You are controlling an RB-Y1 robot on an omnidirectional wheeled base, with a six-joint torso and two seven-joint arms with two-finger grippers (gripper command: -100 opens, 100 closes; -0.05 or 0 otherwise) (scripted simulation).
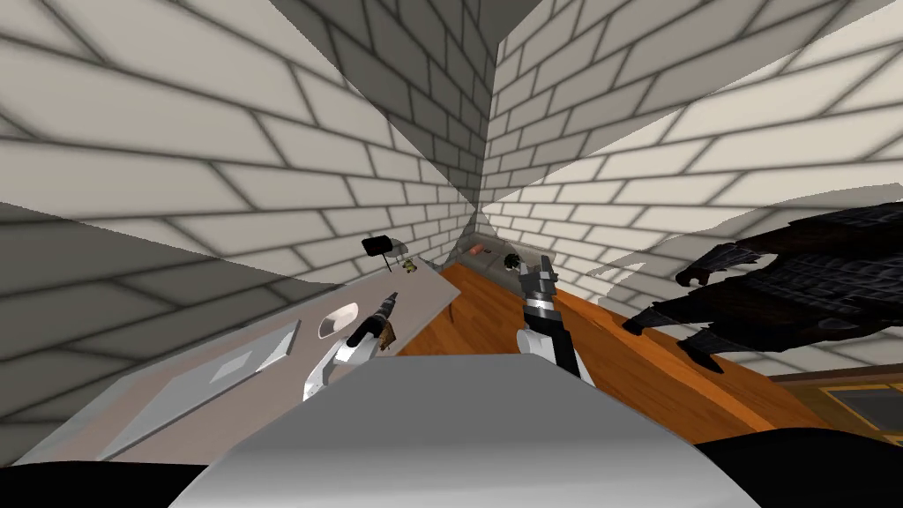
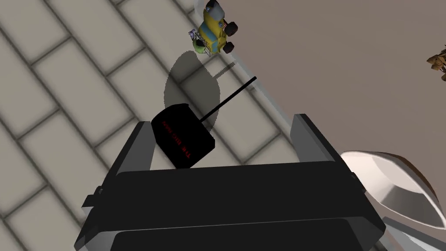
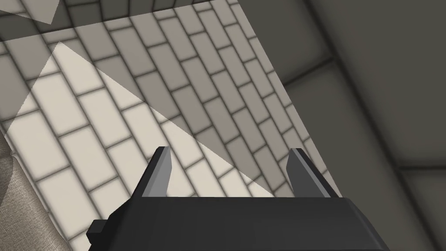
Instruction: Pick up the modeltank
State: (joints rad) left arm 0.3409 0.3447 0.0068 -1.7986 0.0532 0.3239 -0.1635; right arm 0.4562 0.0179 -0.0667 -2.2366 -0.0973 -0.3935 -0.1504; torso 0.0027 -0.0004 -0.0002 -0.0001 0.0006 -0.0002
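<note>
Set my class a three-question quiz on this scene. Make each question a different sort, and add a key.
1. True or false: the left claw is open and apart from the tank.
2. The toy car has a body that is mostly: A) red B) yellow C) white.
3. Fill in: the right claw is ____ (open or shut).
Key: 1 true; 2 B; 3 open.
</note>
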